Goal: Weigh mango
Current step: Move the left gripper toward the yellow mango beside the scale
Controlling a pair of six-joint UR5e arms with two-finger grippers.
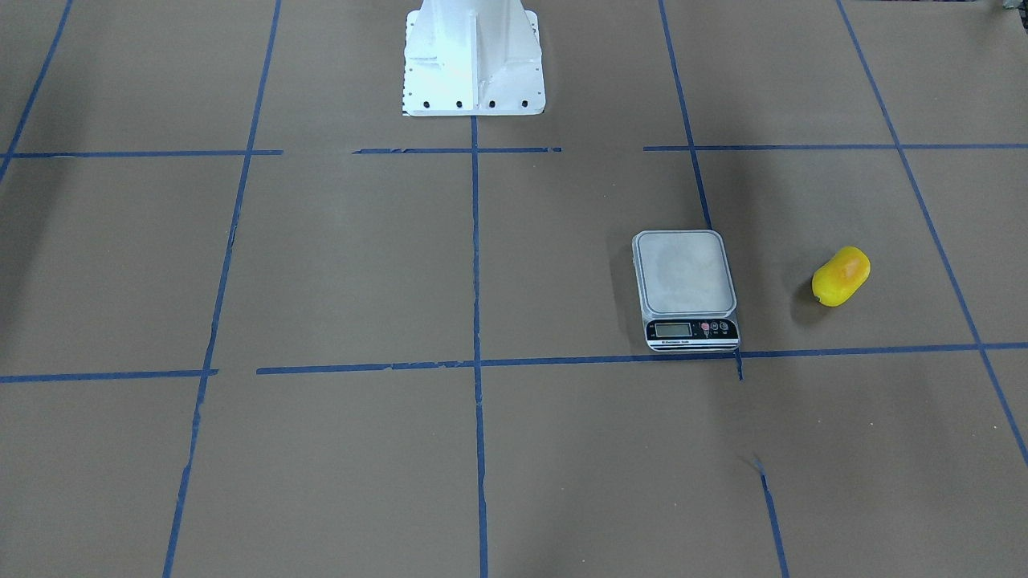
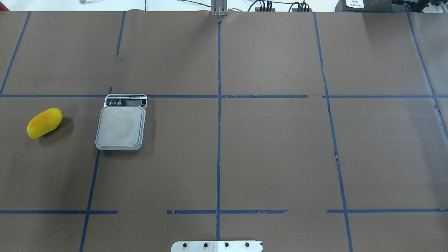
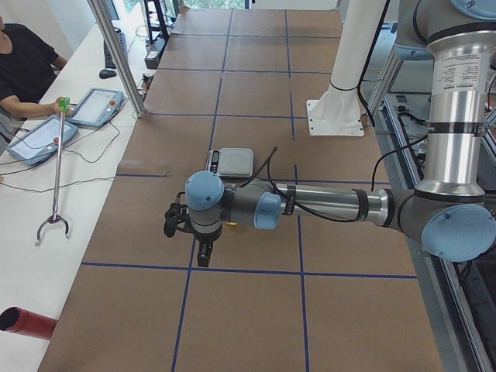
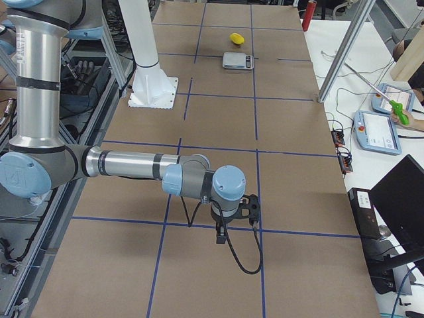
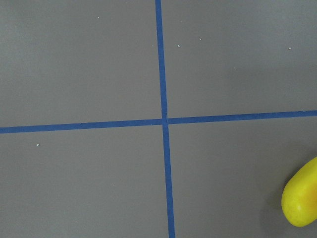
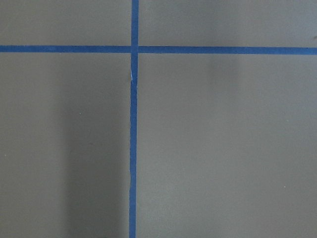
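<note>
The mango [image 1: 841, 276], bright yellow with an orange blush, lies on the brown table left of the scale in the overhead view [image 2: 44, 123]. Its end shows at the lower right of the left wrist view [image 5: 302, 201]. The scale [image 1: 684, 273] has a bare grey platform [image 2: 120, 126] and a display strip. My left gripper [image 3: 172, 220] hovers over the table on the near side of the scale [image 3: 232, 161]. My right gripper [image 4: 252, 209] hovers far from the mango [image 4: 236, 38]. Both grippers show only in the side views, so I cannot tell whether they are open or shut.
Blue tape lines grid the brown table cover. The white robot pedestal [image 1: 474, 60] stands at the robot's edge. An operator's side bench holds tablets [image 3: 97, 107], a grabber stick [image 3: 54, 178] and a red cylinder [image 3: 27, 322].
</note>
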